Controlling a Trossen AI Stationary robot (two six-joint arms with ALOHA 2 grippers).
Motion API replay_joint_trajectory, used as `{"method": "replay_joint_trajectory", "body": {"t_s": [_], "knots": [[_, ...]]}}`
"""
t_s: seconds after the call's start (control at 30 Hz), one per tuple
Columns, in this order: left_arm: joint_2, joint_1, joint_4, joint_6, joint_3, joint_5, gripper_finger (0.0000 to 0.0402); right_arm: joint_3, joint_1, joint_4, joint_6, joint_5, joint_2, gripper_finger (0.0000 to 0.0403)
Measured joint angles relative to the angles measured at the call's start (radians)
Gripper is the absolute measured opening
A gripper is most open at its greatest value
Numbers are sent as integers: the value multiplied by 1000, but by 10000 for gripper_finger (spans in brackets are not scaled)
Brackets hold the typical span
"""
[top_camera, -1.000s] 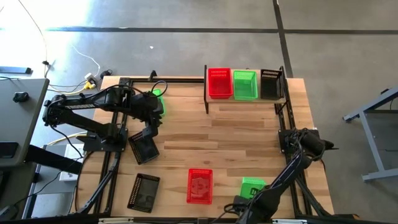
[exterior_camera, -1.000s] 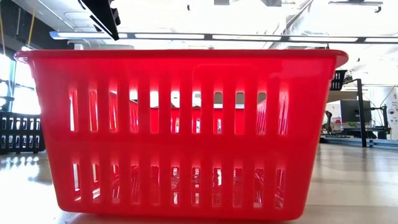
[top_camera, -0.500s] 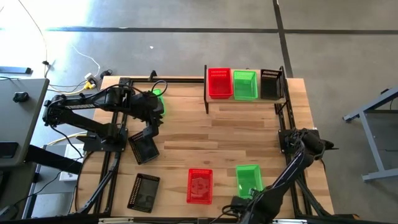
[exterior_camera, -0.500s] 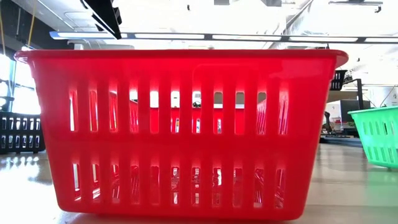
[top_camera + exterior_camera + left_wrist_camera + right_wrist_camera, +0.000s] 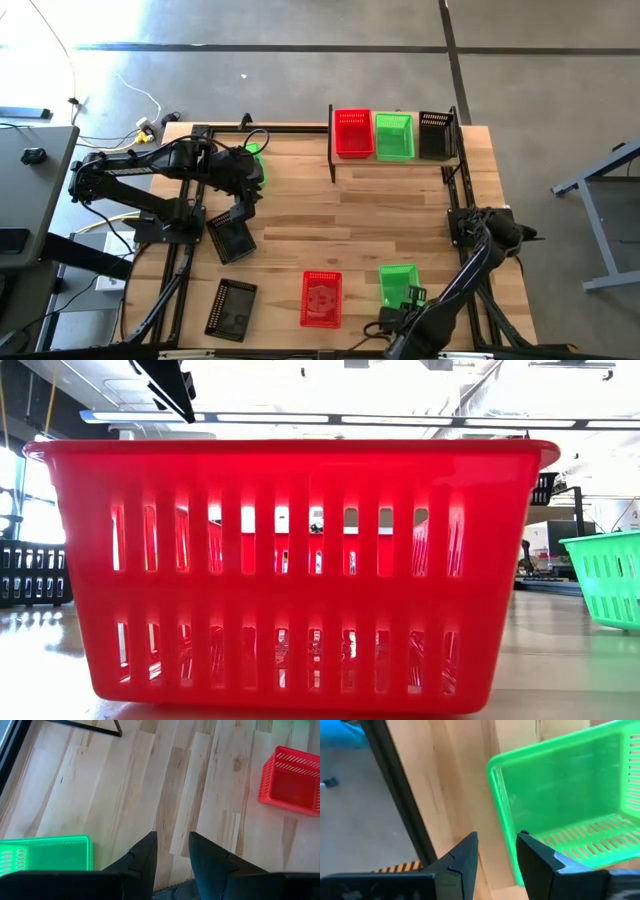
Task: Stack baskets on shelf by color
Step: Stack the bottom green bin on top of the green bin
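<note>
On the shelf [image 5: 395, 165] at the far right stand a red, a green and a black basket. A green basket [image 5: 399, 283] rests upright on the table near the front edge. My right gripper [image 5: 404, 306] hangs open over its near end, pointing down. The basket's short end wall [image 5: 504, 827] stands in the gap, close to one finger. A red basket [image 5: 321, 298] stands left of the green one. My left gripper [image 5: 172, 850] waits open at the table's left, above a black basket [image 5: 232, 238]. My right gripper comes from above at the green basket's near short wall [image 5: 510, 851], one finger outside it and the other finger [image 5: 532, 855] over the inside. Whether either finger touches the wall, I cannot tell. The basket stands flat on the table.
A second black basket [image 5: 232, 308] lies near the front left corner. Another green basket [image 5: 254, 152] shows behind the left arm. The red basket [image 5: 290, 570] fills the low view. Bare wood lies in the table's middle.
My right gripper has risen a little and rolled about its pointing line, staying open. The green basket by the front edge has shifted toward the far edge and come into the low view at the right; over the last half second it has kept still.
</note>
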Motion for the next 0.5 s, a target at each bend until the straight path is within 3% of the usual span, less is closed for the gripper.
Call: {"method": "replay_joint_trajectory", "body": {"t_s": [0.23, 0.5], "knots": [[0, 0, 0, 0, 0, 0, 101, -67, -18, 19, -18, -3, 0, 119], [0, 0, 0, 0, 0, 0, 101, -149, -32, 135, -21, -75, 0, 110]]}}
